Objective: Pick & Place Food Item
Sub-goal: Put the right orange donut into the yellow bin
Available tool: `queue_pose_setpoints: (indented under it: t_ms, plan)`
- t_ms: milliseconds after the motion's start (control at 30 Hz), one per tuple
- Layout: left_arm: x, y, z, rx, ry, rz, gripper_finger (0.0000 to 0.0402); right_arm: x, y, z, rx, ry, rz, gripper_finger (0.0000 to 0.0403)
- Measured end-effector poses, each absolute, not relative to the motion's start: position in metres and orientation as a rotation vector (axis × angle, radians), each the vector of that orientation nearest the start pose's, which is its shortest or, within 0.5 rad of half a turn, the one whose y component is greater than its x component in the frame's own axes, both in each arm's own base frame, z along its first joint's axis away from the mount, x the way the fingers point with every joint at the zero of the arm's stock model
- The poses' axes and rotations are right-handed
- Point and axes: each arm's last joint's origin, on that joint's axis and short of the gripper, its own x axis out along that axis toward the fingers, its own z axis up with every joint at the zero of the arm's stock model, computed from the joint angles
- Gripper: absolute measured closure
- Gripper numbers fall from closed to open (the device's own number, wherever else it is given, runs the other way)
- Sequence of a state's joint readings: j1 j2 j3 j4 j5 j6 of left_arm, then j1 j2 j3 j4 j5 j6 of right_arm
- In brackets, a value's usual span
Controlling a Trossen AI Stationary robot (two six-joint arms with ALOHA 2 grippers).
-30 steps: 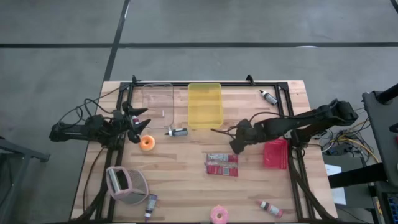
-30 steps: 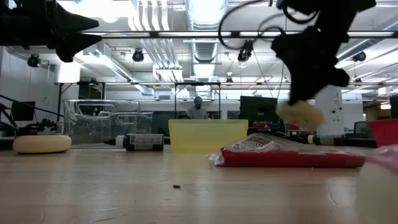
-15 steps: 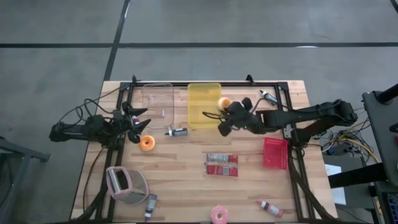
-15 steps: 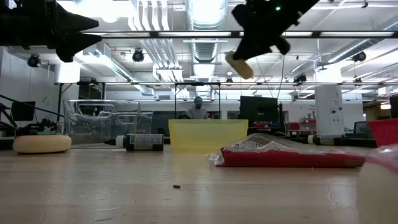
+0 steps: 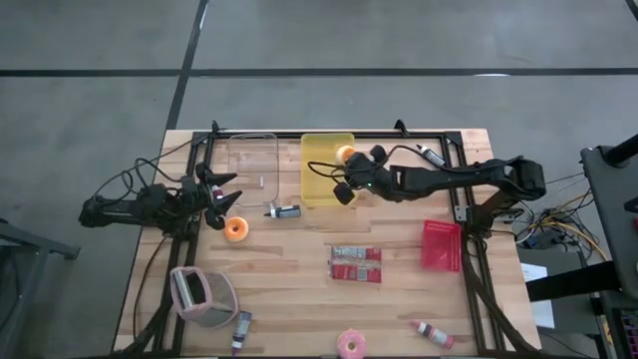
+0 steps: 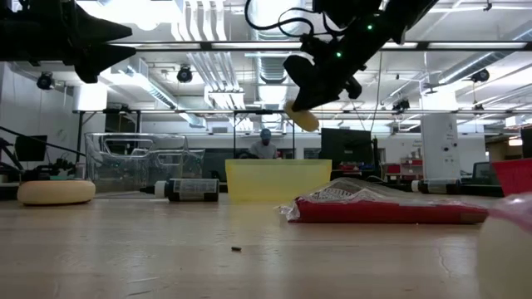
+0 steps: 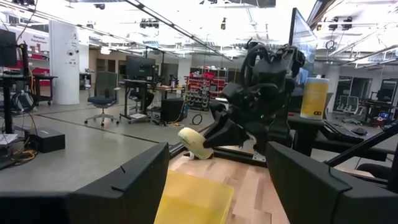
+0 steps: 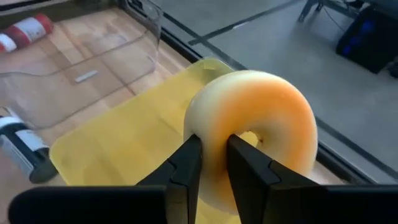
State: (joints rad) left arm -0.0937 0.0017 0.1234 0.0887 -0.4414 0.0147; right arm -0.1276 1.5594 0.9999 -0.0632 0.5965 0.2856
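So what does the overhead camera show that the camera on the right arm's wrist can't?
Only the overhead view shows the whole table: the waiting left gripper, another donut beside it, the red packets and the red container. Only the right wrist view shows the right gripper pinching the donut's ring, one finger through its hole. Both show the yellow bin beneath it and the clear bin alongside.

Pink item blurred, cut by edge.
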Motion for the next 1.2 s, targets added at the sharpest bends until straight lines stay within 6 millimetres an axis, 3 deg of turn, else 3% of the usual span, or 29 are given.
queue_pose_setpoints:
  t_ms: [900,1200]
  plan:
    - [0.085,0.004,0.213,-0.041,-0.201,0.348,0.0127,0.329,-0.058,0.238,0.126,0.514,-0.724,0.0328]
    - [0.085,0.004,0.213,-0.041,-0.201,0.348,0.0127,0.346,-0.062,0.208,0.138,0.545,-0.689,0.0328]
